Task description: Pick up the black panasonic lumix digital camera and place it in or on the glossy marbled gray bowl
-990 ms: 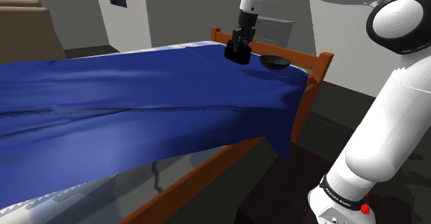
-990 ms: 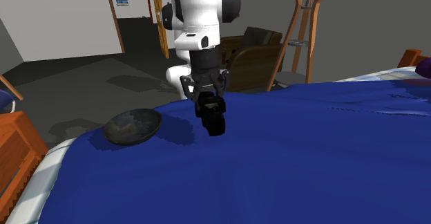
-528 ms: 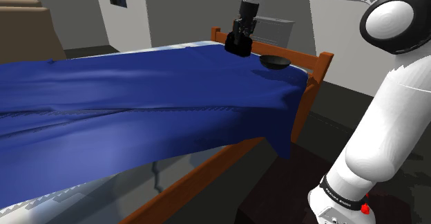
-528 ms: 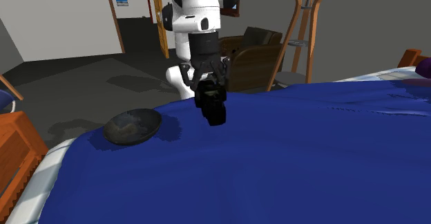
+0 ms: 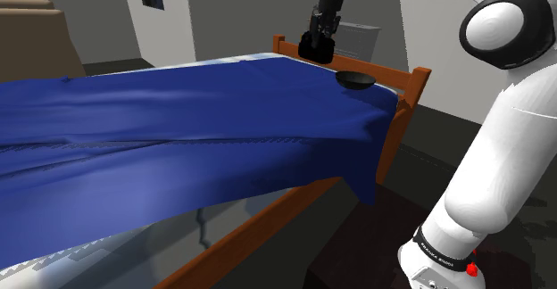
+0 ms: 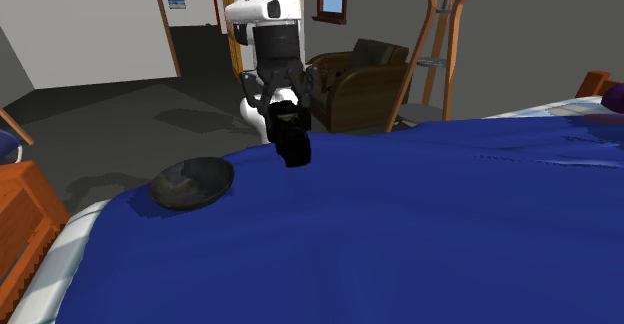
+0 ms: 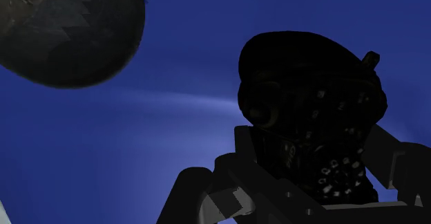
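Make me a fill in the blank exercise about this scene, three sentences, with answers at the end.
1. The gripper is ____ on the black camera.
2. The camera hangs ____ the bedspread, clear of it.
3. The dark bowl rests on the ____ bedspread.
Missing words: shut, above, blue.

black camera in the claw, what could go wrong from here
1. The black digital camera hangs mostly below the claw, so it may slip or swing.
2. The shallow dark marbled bowl sits off to the side, not under it; an early release lands on the blue bedcover.
3. The bowl rests on soft cloth near the bed's corner and could tip.
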`<state>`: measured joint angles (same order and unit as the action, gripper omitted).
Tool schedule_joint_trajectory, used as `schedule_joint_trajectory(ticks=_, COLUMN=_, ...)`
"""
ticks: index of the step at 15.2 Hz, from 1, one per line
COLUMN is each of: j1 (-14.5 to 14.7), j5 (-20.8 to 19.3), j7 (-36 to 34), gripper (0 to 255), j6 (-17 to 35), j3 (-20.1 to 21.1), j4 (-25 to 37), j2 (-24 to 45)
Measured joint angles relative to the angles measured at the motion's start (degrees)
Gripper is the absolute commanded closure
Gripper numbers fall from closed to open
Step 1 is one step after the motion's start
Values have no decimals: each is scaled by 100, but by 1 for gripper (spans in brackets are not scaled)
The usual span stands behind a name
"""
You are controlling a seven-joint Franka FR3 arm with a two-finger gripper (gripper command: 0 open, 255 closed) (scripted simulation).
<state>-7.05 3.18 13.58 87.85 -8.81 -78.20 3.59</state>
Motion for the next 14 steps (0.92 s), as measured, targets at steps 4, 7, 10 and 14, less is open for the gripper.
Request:
schedule_joint_trajectory(ticks=4, j1=-252, j5=25, j7=476, gripper=255, j6=-55, j3=-227, j4=-170, j2=-202)
schedule_joint_trajectory(ticks=7, j1=-457, j5=67, j7=865, gripper=255, j6=-91, j3=-421, j4=-177, j2=-220)
schedule_joint_trajectory(ticks=10, j1=-673, j5=114, j7=1276, gripper=255, j6=-176, j3=-623, j4=-109, j2=-210)
schedule_joint_trajectory(ticks=14, j1=-1004, j5=222, j7=1875, gripper=255, j6=-371, j3=-924, j4=168, j2=-75)
